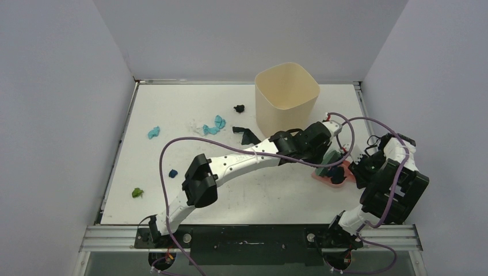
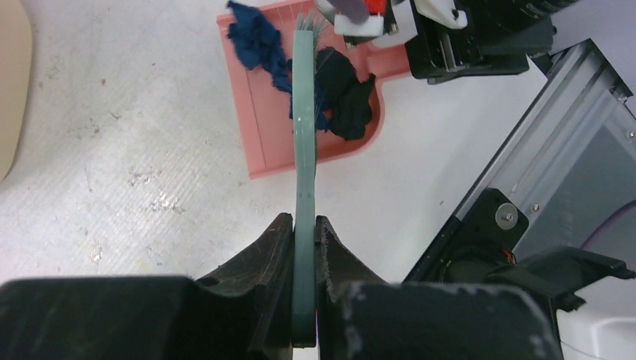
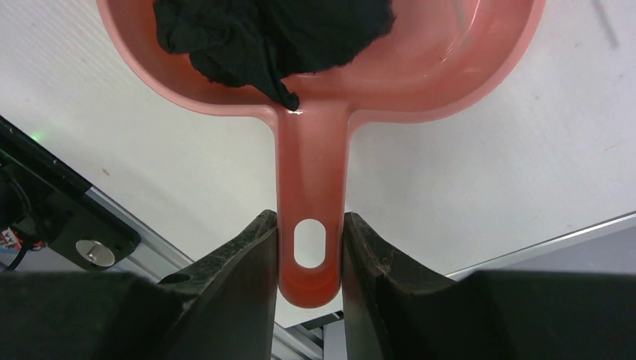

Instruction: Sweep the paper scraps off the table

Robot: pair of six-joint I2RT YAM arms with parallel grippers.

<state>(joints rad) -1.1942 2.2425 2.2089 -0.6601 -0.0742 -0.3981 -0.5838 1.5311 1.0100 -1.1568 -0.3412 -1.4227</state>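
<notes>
Paper scraps look light, crumpled, easily scattered; sweep, don't pinch. Left claw clamps the brush, right claw the dustpan handle

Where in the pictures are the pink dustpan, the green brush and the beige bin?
pink dustpan (image 3: 311, 172): right wrist view, middle of its handle.
green brush (image 2: 304, 150): left wrist view, its thin back edge.
beige bin (image 1: 279, 119): top external view, its near outer wall.

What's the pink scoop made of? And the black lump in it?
The pink dustpan looks like smooth, glossy plastic: light glints where its handle starts. The black lump looks like crumpled paper, dull and creased, though it could be cloth.
</notes>
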